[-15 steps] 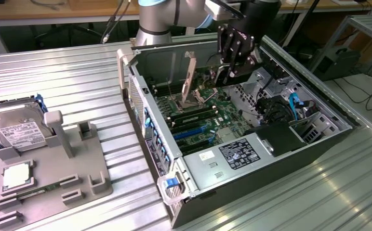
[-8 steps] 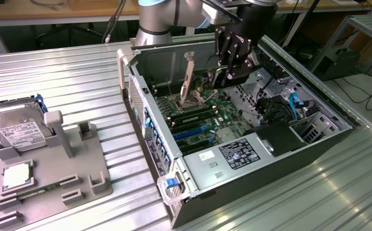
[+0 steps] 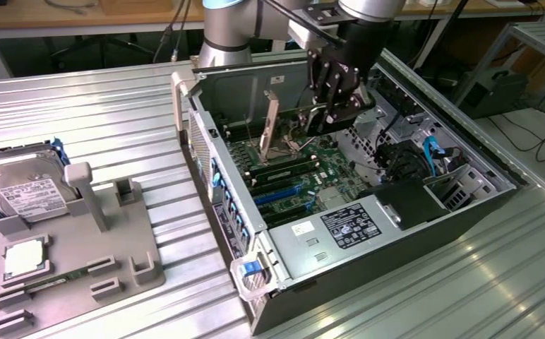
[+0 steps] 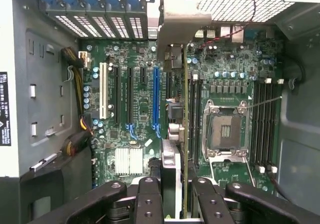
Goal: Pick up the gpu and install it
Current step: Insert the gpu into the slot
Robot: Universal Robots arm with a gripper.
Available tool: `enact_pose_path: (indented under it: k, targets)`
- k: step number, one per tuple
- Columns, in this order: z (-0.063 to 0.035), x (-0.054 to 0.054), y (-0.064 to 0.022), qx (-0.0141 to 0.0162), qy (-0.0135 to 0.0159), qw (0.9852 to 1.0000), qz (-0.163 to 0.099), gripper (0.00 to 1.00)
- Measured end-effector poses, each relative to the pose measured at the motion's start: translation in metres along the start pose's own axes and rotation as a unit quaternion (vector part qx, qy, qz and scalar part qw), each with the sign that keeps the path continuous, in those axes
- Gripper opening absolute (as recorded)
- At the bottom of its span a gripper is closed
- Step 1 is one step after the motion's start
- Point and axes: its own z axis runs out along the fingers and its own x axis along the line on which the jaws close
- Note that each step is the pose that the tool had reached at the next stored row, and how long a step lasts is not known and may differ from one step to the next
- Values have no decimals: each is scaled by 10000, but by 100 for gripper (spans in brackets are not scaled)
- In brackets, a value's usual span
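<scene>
My gripper [image 3: 325,119] hangs inside the open computer case [image 3: 218,152] and is shut on the gpu [image 3: 270,121], a thin card held on edge. Its silver bracket points toward the case's slotted rear wall. In the wrist view the gpu [image 4: 180,22] runs edge-on away from my gripper [image 4: 175,196], clamped between the black fingers [image 4: 148,201]. It hovers over the green motherboard [image 4: 142,104], between the blue expansion slot [image 4: 155,99] and the memory slots beside the CPU socket [image 4: 225,129]. I cannot tell whether the card touches the board.
A grey parts fixture [image 3: 75,261] lies on the ribbed metal table at the exterior view's left, with a silver hard drive [image 3: 23,187], a square chip [image 3: 25,258] and a small green memory stick [image 3: 51,282]. Inside the case are cables, a black shroud [image 3: 409,201] and a drive cage.
</scene>
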Motion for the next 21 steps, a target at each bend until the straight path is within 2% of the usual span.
enact_pose_path:
  k: [2,3,5,6,7,14,18,21]
  targets:
    - [15,0,23,5,1,10000,-8,28]
    - [19,0,37,20,1,10000,-12,28]
    - [28,-1,75,106,3,9999,-16,28]
    - [37,-1,94,133,2,9999,-17,28]
    - [48,-1,109,146,2,9999,-17,28]
    - [179,-5,157,152,5,9998,104,28]
    - [207,-3,163,152,6,9998,120,28]
    - [234,-3,205,152,6,9998,126,28]
